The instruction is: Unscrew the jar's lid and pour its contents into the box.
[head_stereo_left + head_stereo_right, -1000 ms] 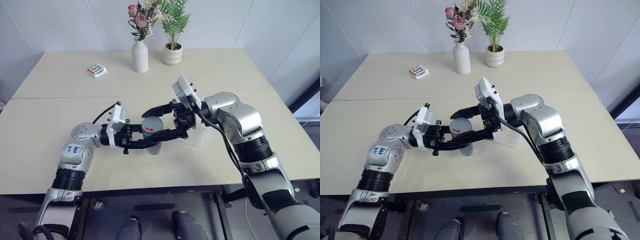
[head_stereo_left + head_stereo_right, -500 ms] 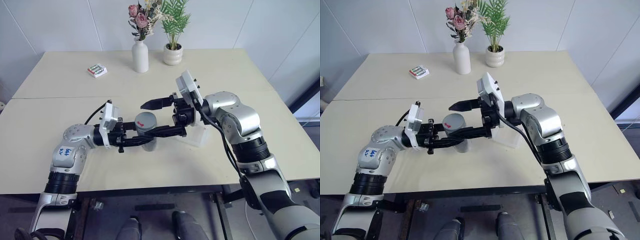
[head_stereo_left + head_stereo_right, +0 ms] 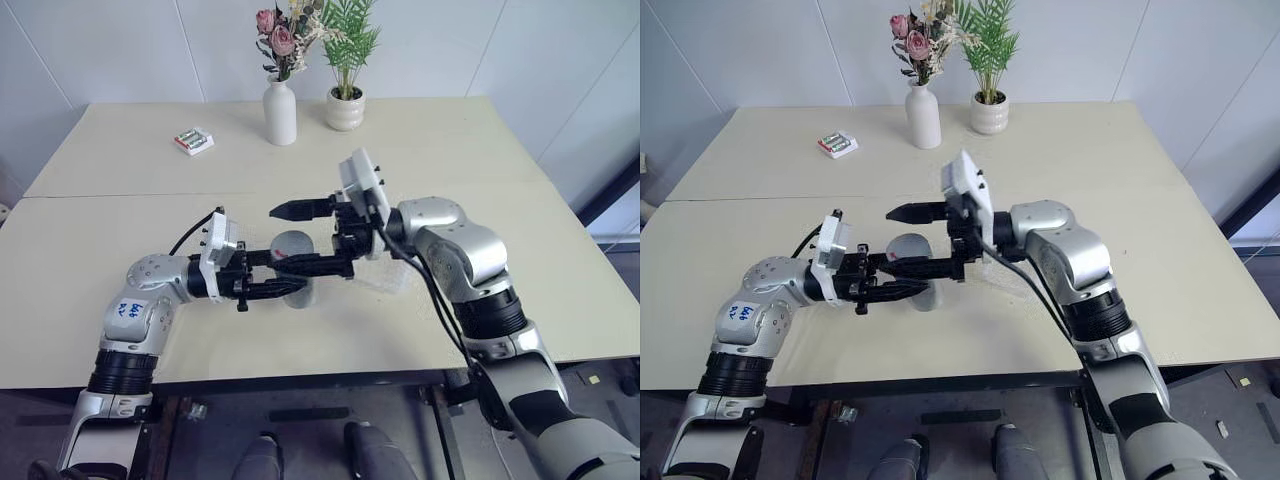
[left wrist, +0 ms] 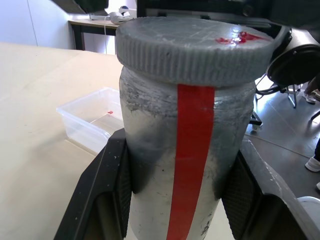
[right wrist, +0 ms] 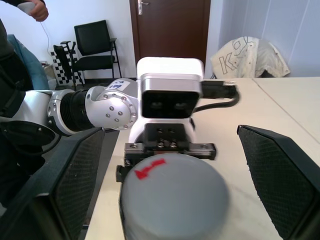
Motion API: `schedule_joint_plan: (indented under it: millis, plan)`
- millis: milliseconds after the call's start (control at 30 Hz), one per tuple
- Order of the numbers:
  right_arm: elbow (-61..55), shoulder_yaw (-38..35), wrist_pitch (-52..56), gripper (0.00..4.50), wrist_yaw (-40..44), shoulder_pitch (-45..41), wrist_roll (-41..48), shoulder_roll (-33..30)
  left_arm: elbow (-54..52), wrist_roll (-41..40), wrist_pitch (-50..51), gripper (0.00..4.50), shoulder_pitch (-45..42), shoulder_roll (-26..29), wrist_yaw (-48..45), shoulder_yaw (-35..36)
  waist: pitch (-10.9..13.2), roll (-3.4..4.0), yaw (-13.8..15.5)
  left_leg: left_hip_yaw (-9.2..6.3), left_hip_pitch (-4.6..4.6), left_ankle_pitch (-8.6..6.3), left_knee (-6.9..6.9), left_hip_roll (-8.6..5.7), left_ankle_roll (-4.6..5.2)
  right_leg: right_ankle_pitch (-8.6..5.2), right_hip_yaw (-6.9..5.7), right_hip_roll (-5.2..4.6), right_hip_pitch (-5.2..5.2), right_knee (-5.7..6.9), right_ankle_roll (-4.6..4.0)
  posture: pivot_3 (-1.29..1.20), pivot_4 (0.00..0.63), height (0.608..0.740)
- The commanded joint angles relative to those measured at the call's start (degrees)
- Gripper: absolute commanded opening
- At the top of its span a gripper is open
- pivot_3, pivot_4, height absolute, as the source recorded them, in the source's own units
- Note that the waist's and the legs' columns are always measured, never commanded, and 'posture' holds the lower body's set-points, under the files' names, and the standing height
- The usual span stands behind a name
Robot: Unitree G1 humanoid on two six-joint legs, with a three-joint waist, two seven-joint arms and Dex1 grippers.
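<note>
Beige table (image 3: 120,230) held the box (image 3: 385,275) beside the jar (image 4: 182,165). Left gripper (image 3: 290,283) clamped the jar; right gripper (image 3: 300,238) spread wide around the lid (image 5: 172,187).

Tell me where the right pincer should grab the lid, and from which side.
Grip the lid by its ribbed rim, fingers on opposite sides, coming in level from opposite the left pincer. The jar stands upright, clamped below, and the right pincer, open, already straddles the cap.
</note>
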Motion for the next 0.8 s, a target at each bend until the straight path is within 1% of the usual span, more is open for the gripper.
schedule_joint_plan:
  millis: [33, 167, 400, 800]
  plan:
    - [-2.41, 0.54, 0.52, 4.48, -2.11, -0.11, -0.38, 0.48, -0.87, -0.72, 0.08, 1.98, -0.88, 0.22, 0.28, 0.28, 0.00, 0.00, 0.06, 0.00, 0.00, 0.00, 0.01, 0.00, 0.00, 0.00, 0.00, 0.00, 0.00, 0.00, 0.00, 0.00, 0.150, 0.740]
    - [-1.07, 1.31, -0.15, 4.48, -3.89, 0.02, -1.95, 0.59, -1.10, -0.82, 0.19, 1.98, -0.72, 0.20, 0.50, 0.14, 0.00, 0.00, 0.06, 0.00, 0.00, 0.00, 0.02, -0.01, 0.00, 0.00, 0.00, 0.00, 0.01, 0.00, 0.00, 0.00, 0.150, 0.740]
    - [0.64, 0.37, -0.76, 4.48, -4.73, -0.83, -2.34, 0.72, -1.24, -0.90, 0.28, 1.98, -0.57, 0.29, 0.61, 0.12, 0.00, 0.00, 0.03, 0.00, 0.00, 0.00, 0.02, 0.00, 0.00, 0.00, 0.00, 0.00, 0.00, 0.00, 0.00, 0.00, 0.150, 0.740]
    - [0.29, -2.56, -0.76, 4.48, -4.65, -0.25, -1.37, -2.84, -1.70, -0.96, 0.24, 1.98, 0.17, 0.61, 0.94, 0.35, 0.00, 0.00, 0.03, 0.00, 0.00, 0.00, 0.02, 0.00, 0.00, 0.00, 0.00, 0.00, 0.01, 0.01, 0.00, 0.00, 0.150, 0.740]
